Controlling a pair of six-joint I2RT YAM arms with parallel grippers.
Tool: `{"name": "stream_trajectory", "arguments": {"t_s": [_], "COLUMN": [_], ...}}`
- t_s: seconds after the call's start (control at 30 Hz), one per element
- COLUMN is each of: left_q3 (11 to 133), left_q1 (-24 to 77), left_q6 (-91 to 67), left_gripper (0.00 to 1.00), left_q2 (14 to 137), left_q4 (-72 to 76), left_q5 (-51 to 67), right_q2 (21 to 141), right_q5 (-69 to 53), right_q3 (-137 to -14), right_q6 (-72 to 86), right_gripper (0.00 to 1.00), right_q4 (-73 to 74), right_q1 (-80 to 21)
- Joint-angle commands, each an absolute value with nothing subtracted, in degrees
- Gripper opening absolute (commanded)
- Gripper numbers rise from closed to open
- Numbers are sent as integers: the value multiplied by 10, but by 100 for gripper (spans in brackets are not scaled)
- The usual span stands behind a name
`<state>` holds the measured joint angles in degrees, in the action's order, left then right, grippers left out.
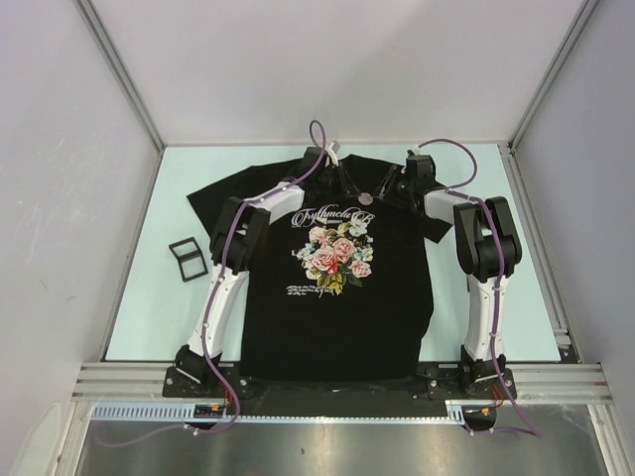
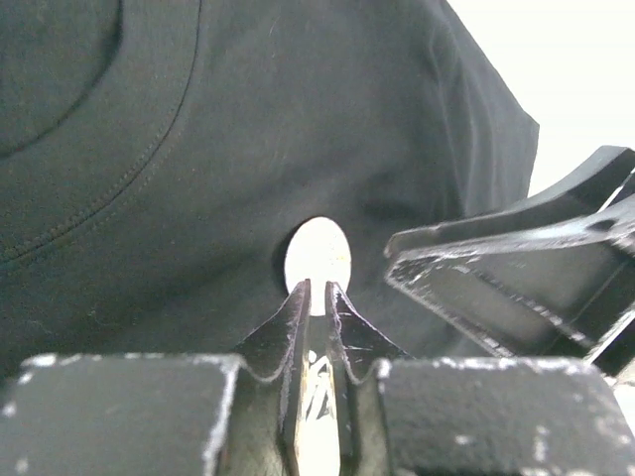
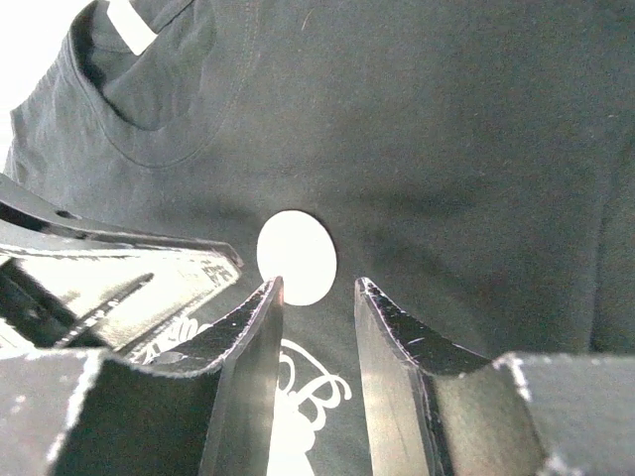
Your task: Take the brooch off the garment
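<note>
**A:** Count of items?

**B:** One garment (image 1: 337,307), lying flat on the bench (image 1: 149,297) with its collar toward the far edge and its hem at the near edge. One brooch (image 1: 364,196), a small round disc on the chest above the lettering. One black rectangular frame (image 1: 189,258) near the left edge. Two pincers.

**A:** What do the wrist views add?

**B:** The left pincer (image 2: 318,297) has its fingers nearly together with only a thin slit between them. Its tips are at the brooch's near rim, and I cannot tell whether they pinch it. The right pincer (image 3: 317,285) has its fingers apart, with the brooch just past the gap. A white neck label (image 3: 129,25) shows only in the right wrist view. The rose print and the frame show only from above.

**A:** Anything obscured?

**B:** From above, the arms crowd the collar and the fingertips are hard to make out. In both wrist views the brooch is washed out white with no detail, and the fingers cut off the lettering.
</note>
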<state>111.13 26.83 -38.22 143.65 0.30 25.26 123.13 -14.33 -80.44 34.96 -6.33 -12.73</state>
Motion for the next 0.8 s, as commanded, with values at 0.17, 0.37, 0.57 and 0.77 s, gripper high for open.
{"name": "stream_trajectory", "arguments": {"t_s": [0.17, 0.37, 0.57, 0.77], "left_q3": [1203, 1223, 1241, 1243], "left_q1": [268, 269, 269, 269], "left_q6": [-421, -431, -439, -438], "left_gripper": [11, 10, 6, 4], "left_q2": [1470, 1484, 1497, 1496], "left_q4": [-76, -100, -127, -134], "left_q5": [229, 229, 229, 222], "right_q2": [1216, 1220, 1223, 1232], "right_q5": [-159, -157, -159, -173], "right_q3": [-801, -802, -802, -802], "right_q6": [373, 375, 378, 388], "right_gripper": [38, 37, 36, 36], "right_q4": [-91, -91, -90, -98], "right_q1": [-127, -125, -124, -122]}}
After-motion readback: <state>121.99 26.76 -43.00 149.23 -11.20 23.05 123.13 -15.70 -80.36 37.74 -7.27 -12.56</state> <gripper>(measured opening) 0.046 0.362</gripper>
